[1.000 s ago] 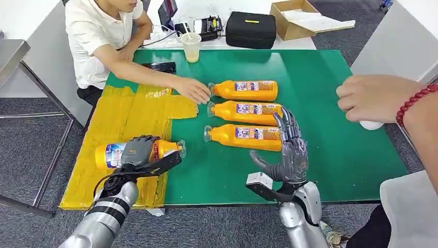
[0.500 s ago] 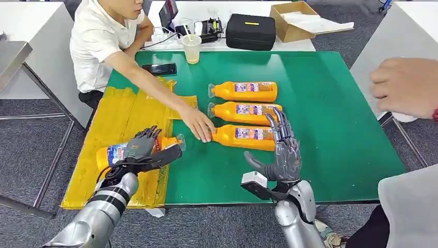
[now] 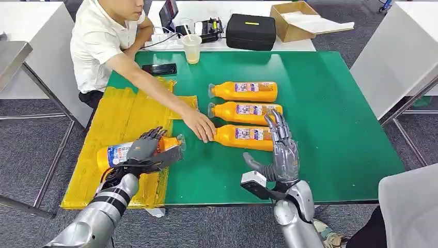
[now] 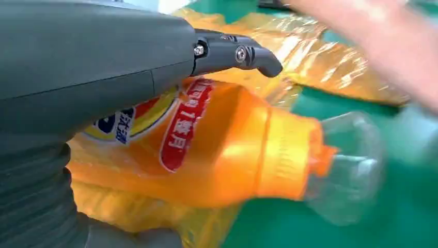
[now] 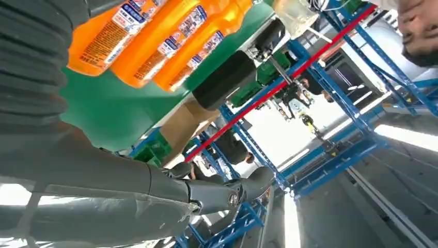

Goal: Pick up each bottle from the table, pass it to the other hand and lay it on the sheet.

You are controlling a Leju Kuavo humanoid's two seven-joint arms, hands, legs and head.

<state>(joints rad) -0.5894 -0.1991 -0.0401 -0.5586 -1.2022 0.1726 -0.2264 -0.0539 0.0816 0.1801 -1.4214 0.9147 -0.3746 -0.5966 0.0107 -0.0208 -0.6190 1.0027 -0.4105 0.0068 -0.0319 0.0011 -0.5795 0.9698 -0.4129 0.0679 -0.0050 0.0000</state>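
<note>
Yellow sheet [image 3: 121, 121] is covering the green desk's [image 3: 330, 129] left end. On it, the left robot hand [image 3: 144, 150] is lying over one orange bottle [image 3: 112, 154], fingers open. Right of the sheet, the right robot hand [image 3: 281, 147] is hovering open-fingered, empty, near three lying bottles [image 3: 243, 111]; a person's hand [image 3: 199, 125] is touching the nearest.

My head camera looks forward and down over the table [image 3: 330, 103] from high up; my left wrist camera sits close behind a bottle [image 4: 217, 150]; my right wrist camera tilts upward, sharing the table's bottles [image 5: 155, 46].
</note>
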